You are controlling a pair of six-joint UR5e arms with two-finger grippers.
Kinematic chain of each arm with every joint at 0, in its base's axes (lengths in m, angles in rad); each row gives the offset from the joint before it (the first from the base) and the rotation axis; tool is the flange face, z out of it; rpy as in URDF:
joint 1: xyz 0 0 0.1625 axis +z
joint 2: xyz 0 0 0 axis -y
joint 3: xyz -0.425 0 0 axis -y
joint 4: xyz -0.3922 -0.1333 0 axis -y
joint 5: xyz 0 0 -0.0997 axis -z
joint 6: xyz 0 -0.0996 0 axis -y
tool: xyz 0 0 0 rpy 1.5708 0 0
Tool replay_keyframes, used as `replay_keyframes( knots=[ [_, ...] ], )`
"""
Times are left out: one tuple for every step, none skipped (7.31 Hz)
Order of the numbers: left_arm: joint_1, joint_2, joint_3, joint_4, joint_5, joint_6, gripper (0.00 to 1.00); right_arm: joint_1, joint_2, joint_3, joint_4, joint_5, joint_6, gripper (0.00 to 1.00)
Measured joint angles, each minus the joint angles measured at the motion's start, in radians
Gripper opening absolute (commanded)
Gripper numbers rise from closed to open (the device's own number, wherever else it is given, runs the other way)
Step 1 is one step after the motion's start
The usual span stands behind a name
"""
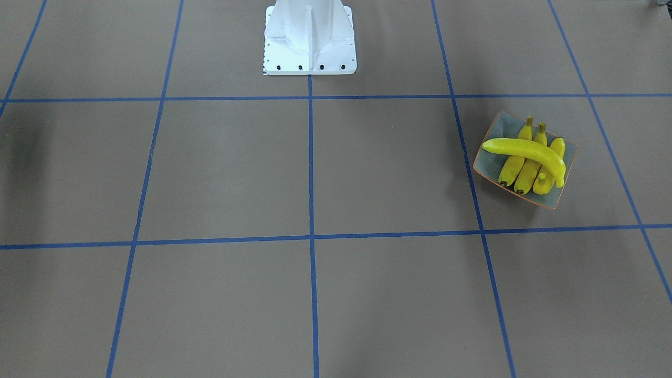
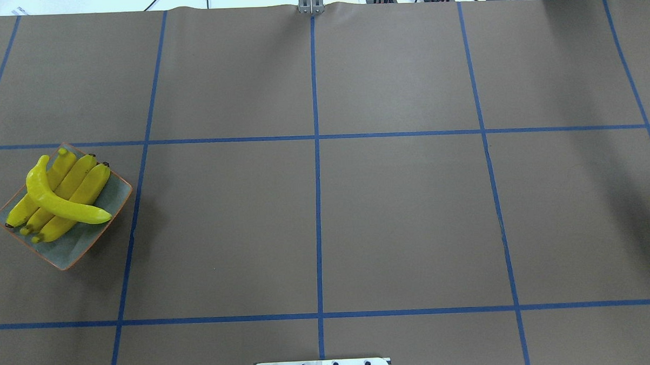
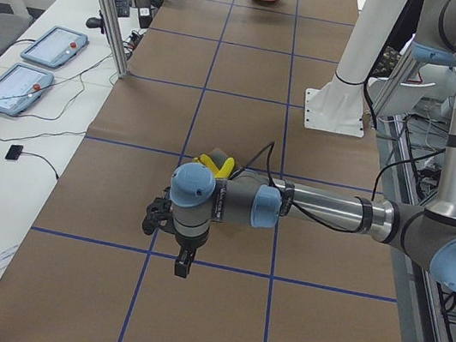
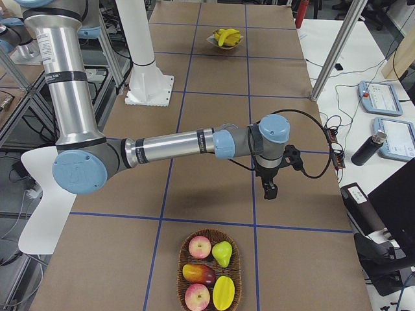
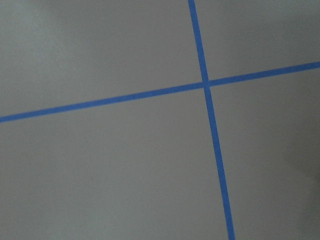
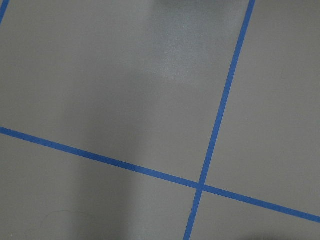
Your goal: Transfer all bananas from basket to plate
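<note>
Bananas [image 2: 61, 205] lie on the plate [image 2: 84, 240] at the table's left end, near the left gripper [image 3: 183, 265], far from the right gripper [image 4: 267, 191]; jaw spacing of both cannot be told.

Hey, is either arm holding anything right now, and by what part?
Nothing seems held. All four bananas lie on the plate; the left gripper and right gripper hang over the table, with nothing showing at either.
</note>
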Motion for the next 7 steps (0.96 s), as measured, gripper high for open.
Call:
replay_keyframes(
  knots=[
    [-0.001,0.001,-0.031,0.049,-0.004,0.000,1.00,0.000,-0.002,0.000,-0.001,0.000,0.002,1.00],
    [-0.001,0.004,-0.042,0.053,-0.021,0.000,1.00,0.000,-0.007,0.002,-0.003,0.001,0.004,1.00],
    [-0.001,0.006,-0.037,0.045,-0.055,0.000,1.00,0.000,-0.020,0.003,-0.005,0.000,0.005,1.00],
    [-0.001,0.006,-0.031,0.040,-0.085,0.000,1.00,0.002,-0.037,0.006,-0.007,0.000,0.006,1.00],
    [-0.001,0.006,-0.034,0.039,-0.104,0.001,1.00,0.008,-0.050,0.010,-0.011,0.000,0.006,1.00],
    [-0.001,0.007,-0.041,0.038,-0.112,0.004,1.00,0.018,-0.064,0.014,-0.016,-0.004,0.007,1.00],
    [-0.001,0.009,-0.046,0.038,-0.115,0.006,1.00,0.033,-0.088,0.017,-0.018,-0.014,0.004,1.00]
  ],
)
